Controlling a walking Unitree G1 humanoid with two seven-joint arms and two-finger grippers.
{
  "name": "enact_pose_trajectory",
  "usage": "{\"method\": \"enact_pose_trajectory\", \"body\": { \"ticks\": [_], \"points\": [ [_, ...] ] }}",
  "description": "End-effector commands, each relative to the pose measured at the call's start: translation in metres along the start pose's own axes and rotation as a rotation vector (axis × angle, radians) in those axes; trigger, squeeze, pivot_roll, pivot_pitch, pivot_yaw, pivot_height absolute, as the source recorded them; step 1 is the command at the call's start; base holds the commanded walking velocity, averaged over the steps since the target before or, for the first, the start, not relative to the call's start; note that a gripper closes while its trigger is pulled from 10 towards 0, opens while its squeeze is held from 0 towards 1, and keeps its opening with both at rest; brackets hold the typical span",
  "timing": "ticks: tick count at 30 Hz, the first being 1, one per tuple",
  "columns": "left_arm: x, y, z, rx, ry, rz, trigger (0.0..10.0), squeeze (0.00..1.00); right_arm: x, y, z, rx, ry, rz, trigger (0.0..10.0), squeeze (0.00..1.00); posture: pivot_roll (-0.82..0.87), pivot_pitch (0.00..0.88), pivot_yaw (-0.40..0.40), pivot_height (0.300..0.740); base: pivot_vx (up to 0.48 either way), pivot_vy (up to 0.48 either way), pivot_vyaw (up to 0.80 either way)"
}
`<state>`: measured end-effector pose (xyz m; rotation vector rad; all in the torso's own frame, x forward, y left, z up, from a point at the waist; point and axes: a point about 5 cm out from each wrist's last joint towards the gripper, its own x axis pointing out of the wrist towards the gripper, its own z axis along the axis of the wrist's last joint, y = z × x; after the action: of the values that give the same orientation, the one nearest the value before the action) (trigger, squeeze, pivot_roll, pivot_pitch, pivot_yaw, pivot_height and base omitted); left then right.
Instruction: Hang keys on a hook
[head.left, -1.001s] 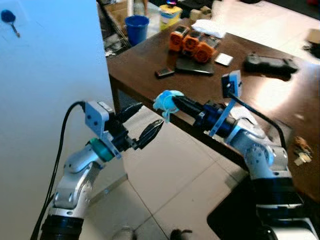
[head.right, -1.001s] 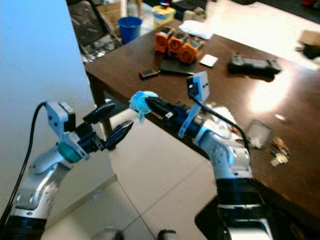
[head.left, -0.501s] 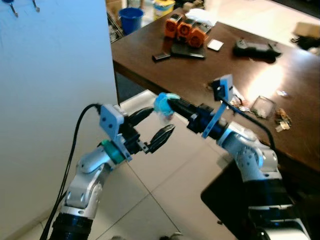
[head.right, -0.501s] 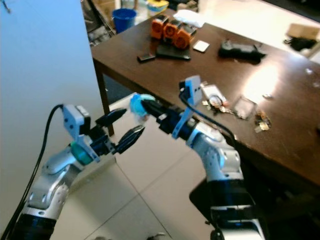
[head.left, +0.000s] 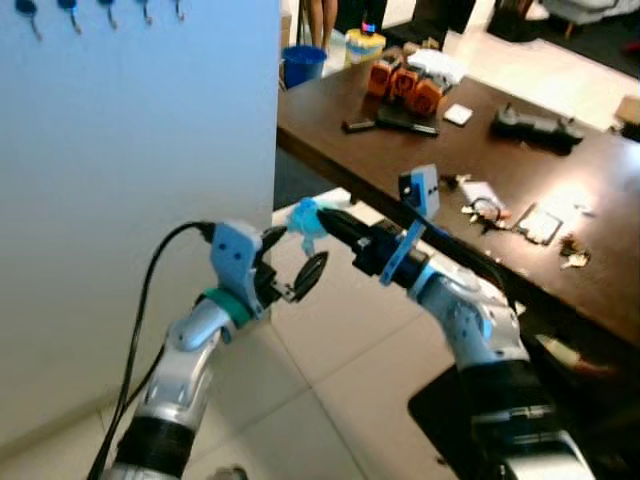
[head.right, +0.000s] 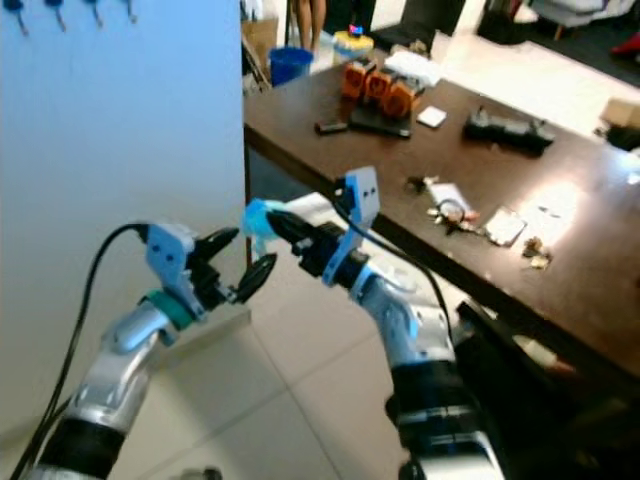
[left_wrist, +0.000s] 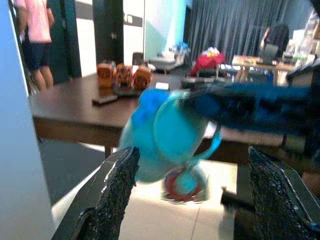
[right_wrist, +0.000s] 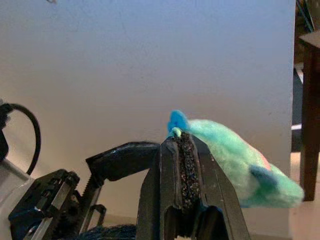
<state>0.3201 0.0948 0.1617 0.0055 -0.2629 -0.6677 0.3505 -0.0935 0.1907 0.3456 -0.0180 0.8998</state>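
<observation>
White wall (head.left: 150, 150) — right gripper (head.left: 318, 222) clamping plush keychain (head.left: 303, 218).

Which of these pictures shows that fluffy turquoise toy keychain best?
The right wrist view: the fluffy turquoise toy keychain is sharp, pinched by the right gripper. The left wrist view shows it close but blurred; both eye views show it small.

We see a dark brown wooden table (head.left: 420, 150) standing on pale floor tiles (head.left: 330, 370). Three orange blocks (head.left: 403, 82) sit in a row near its far end, just beside a flat black slab (head.left: 405, 121) and a small white square (head.left: 459, 114). A black controller-like device (head.left: 535, 127) lies further along. Beyond the table, we make out a blue bucket (head.left: 303, 64) on the floor and a person (left_wrist: 34, 37) in a pink top and dark shorts.
</observation>
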Motion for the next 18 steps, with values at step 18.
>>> {"method": "enact_pose_trajectory", "body": {
  "ticks": [18],
  "points": [
    [-0.002,0.017,0.009,0.074,-0.050,0.107,10.0,0.00,0.027,0.005,-0.009,0.052,-0.016,0.008,10.0,0.00,0.19,0.000,-0.055,0.740,0.000,0.000,0.00]
  ]
}}
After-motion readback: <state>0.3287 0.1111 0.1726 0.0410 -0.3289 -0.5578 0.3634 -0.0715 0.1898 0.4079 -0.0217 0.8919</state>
